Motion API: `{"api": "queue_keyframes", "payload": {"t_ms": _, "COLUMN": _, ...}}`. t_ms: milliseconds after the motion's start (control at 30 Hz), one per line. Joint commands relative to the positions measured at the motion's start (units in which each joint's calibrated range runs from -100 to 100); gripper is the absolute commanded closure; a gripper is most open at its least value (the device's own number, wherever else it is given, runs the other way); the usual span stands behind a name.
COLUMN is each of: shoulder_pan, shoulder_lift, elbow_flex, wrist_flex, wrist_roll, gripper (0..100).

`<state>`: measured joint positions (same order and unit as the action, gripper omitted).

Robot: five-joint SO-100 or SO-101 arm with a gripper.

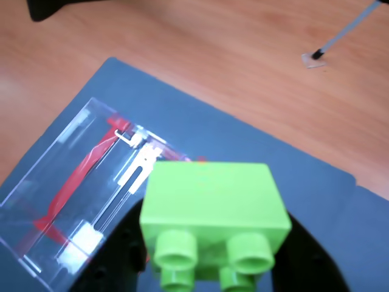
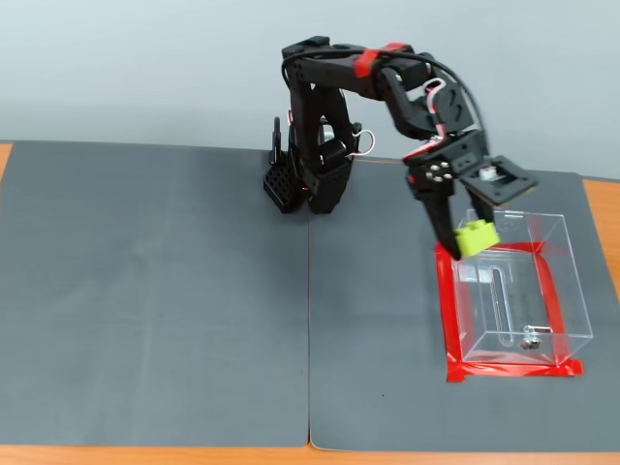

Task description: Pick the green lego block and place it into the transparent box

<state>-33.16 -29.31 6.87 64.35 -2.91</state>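
Observation:
The green lego block (image 1: pixel 213 213) fills the lower middle of the wrist view, studs toward the camera, held between the black fingers of my gripper (image 1: pixel 209 255). In the fixed view the gripper (image 2: pixel 465 235) is shut on the lime block (image 2: pixel 478 237) and holds it in the air over the far left corner of the transparent box (image 2: pixel 542 291). The box stands on the dark mat with red tape (image 2: pixel 450 320) around its base and a small metal piece (image 2: pixel 530 340) inside. In the wrist view the box (image 1: pixel 67 194) lies at the lower left, beside and below the block.
The arm's base (image 2: pixel 315 179) stands at the back middle of the grey mats (image 2: pixel 155 291). Bare wooden tabletop (image 1: pixel 243 61) lies beyond the mat's edge, with a thin cable and small clear tab (image 1: pixel 315 59) at the upper right of the wrist view.

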Motion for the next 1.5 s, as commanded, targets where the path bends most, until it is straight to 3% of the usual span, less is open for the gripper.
{"api": "queue_keyframes", "payload": {"t_ms": 0, "shoulder_pan": -3.13, "shoulder_lift": -0.83, "elbow_flex": 0.95, "wrist_flex": -0.29, "wrist_roll": -0.09, "gripper": 91}}
{"api": "queue_keyframes", "payload": {"t_ms": 700, "shoulder_pan": -13.50, "shoulder_lift": 14.77, "elbow_flex": -3.57, "wrist_flex": -0.64, "wrist_roll": -0.40, "gripper": 91}}
{"api": "queue_keyframes", "payload": {"t_ms": 1333, "shoulder_pan": -16.63, "shoulder_lift": 24.27, "elbow_flex": -11.80, "wrist_flex": -1.94, "wrist_roll": -0.45, "gripper": 91}}
{"api": "queue_keyframes", "payload": {"t_ms": 1467, "shoulder_pan": -16.63, "shoulder_lift": 24.27, "elbow_flex": -11.44, "wrist_flex": -1.94, "wrist_roll": -0.45, "gripper": 83}}
